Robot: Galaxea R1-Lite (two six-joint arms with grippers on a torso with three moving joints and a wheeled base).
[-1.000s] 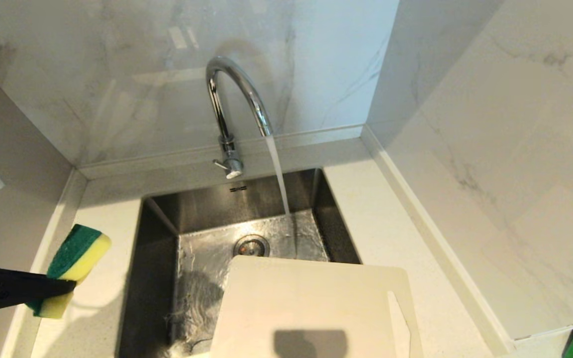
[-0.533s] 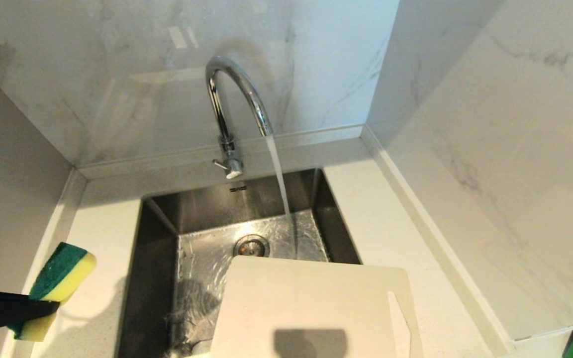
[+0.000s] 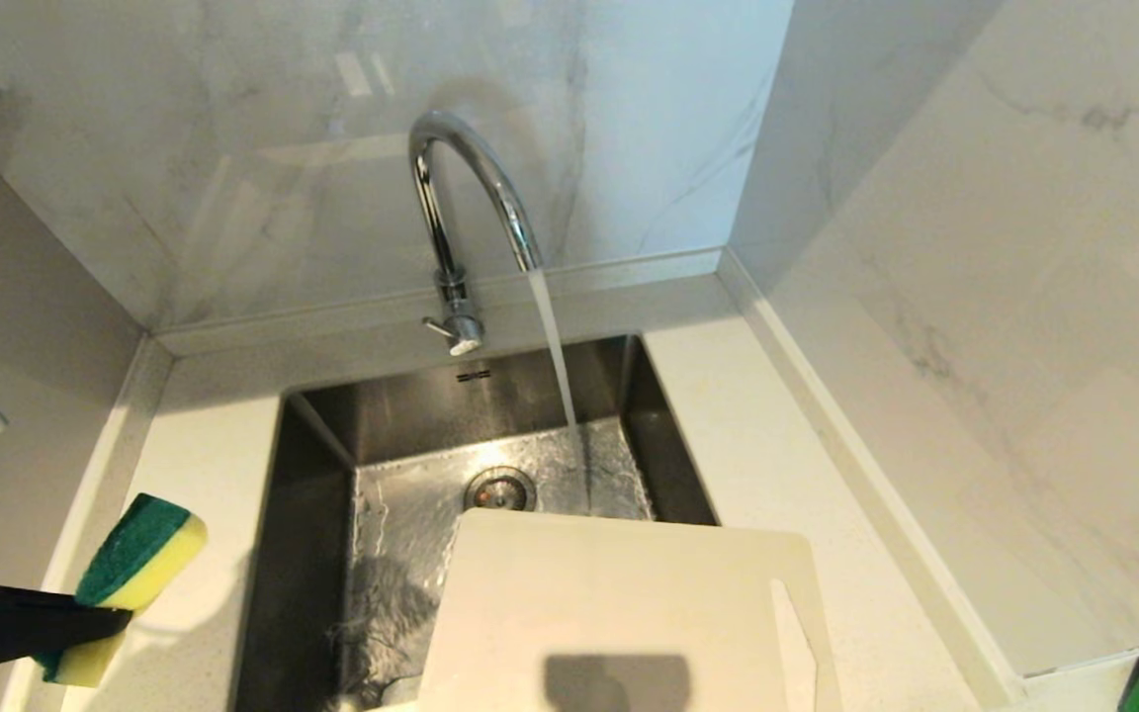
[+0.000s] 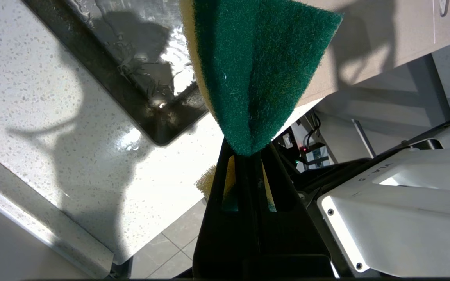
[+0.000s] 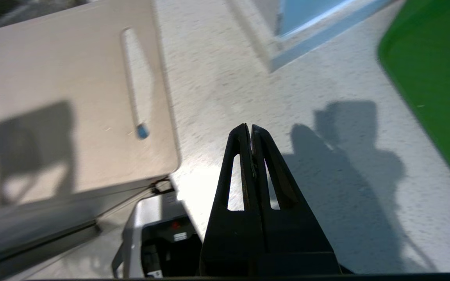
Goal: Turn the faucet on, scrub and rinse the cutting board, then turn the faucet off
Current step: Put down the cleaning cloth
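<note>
We see water running from the tall chrome gooseneck faucet (image 3: 471, 198) into the steel sink (image 3: 382, 514), whose front the cream-white plastic cutting board (image 3: 619, 613) spans. Our left gripper (image 3: 100, 623) pinches a yellow-green sponge (image 3: 130, 583) above the speckled counter (image 3: 194, 445); our right gripper (image 5: 251, 130) hangs closed, empty, beside the board.

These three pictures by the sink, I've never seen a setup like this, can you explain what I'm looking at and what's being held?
This is a two-armed robot at a kitchen sink, seen through three cameras. The wide picture comes from its head; the other two come from its wrists, looking along the black pincers. The faucet is running into the basin. A cream cutting board lies across the sink's near right corner, partly on the countertop. The left tool, off to the sink's left, is shut on a yellow-and-green sponge; its wrist picture shows the green scouring side close up. The right tool is shut and empty, above the counter between the cream board and a green board.
</note>
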